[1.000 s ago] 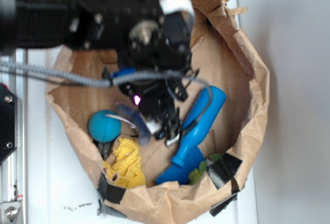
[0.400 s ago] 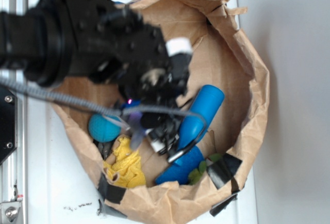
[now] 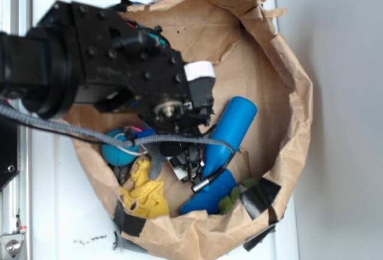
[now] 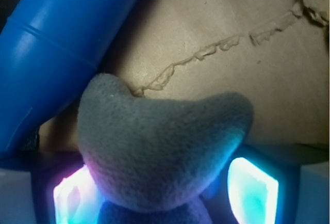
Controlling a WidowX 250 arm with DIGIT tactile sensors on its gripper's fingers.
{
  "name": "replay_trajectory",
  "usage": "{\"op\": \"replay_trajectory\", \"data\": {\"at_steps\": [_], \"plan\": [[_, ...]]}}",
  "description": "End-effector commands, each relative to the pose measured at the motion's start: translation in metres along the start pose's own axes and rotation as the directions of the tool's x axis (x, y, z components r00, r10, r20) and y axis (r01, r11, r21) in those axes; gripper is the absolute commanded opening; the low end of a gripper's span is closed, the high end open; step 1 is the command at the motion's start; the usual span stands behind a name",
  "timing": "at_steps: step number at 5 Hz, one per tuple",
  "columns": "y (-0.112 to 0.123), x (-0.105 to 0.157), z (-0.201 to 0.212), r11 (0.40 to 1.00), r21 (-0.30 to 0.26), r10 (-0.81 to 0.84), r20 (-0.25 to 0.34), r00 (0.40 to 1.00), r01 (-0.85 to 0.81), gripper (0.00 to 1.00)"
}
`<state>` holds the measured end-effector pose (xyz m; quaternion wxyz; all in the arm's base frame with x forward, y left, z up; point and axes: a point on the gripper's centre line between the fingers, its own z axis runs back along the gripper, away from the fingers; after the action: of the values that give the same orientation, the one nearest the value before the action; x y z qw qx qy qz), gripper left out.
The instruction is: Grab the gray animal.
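The gray animal (image 4: 165, 152) is seen in the wrist view lying between the two lit pads (image 4: 252, 190) of the gripper (image 4: 165, 195), its fuzzy body filling the gap and seemingly pressed on both sides; the claw is judged to be clamped on the toy, though the contact itself is partly hidden by the plush; in the exterior view the gripper (image 3: 182, 158) is lowered into the paper bag (image 3: 293, 92), with a floppy gray limb (image 3: 157, 163) hanging below it; the blue bottle (image 3: 224, 146) lies just beside, the teal ball (image 3: 116, 149) and the yellow plush toy (image 3: 143, 191) are near; the step in hand is taken to be the grasp itself, already made or nearly so; a straight lift clear of the bag wall is called for next, with the grip kept firm, since the soft cloth could slip or the bottle be dragged.
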<state>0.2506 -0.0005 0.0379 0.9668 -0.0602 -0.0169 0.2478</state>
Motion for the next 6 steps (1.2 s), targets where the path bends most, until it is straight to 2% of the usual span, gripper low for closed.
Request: {"op": "replay_trajectory", "data": {"at_steps": [1, 2, 4, 5, 6], "plan": [[-0.001, 0.002, 0.004, 1.0, 0.003, -0.01, 0.007, 1.0, 0.01, 1.0], [-0.001, 0.004, 0.006, 1.0, -0.004, 0.013, -0.007, 1.0, -0.013, 0.0], [0.001, 0.006, 0.012, 0.999, -0.025, 0.032, -0.002, 0.999, -0.032, 0.0], [0.005, 0.012, 0.012, 0.998, -0.018, 0.052, 0.011, 0.999, -0.052, 0.0], [0.006, 0.018, 0.039, 0.995, -0.07, 0.077, 0.031, 0.997, -0.075, 0.0]]}}
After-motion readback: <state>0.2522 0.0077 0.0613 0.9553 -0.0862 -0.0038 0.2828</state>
